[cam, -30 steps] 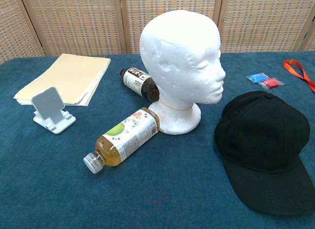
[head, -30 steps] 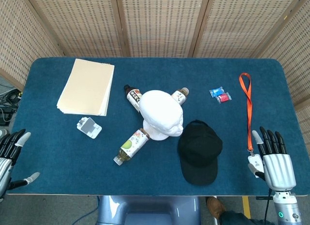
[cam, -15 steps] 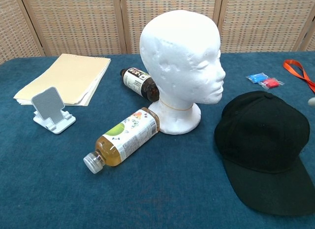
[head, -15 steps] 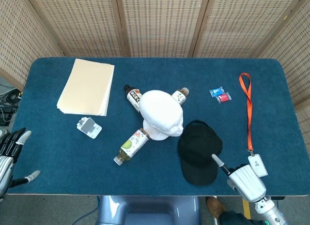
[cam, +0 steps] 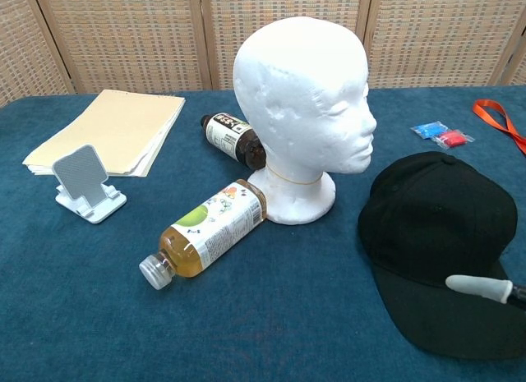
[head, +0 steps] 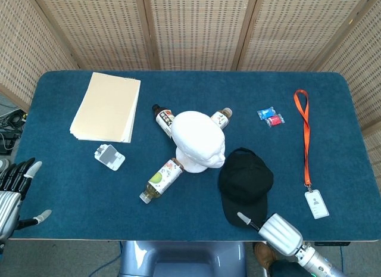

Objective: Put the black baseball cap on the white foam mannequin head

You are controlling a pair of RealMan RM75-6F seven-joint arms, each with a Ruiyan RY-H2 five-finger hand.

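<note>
Swinging in from the lanyard [head: 305, 134], my right hand [head: 278, 233] reaches the black baseball cap [head: 244, 186] brim, fingers [cam: 477, 286] released, nothing grasped yet.

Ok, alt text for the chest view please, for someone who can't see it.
A white foam mannequin head stands upright on a blue table, facing a black baseball cap lying beside it. One fingertip of the right hand reaches over the cap's brim. Two bottles lie nearby.

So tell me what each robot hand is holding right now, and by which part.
Nothing is held. The right robot hand reaches toward the black baseball cap brim with a finger extended, not gripping it. The left robot hand is open at the table edge.
</note>
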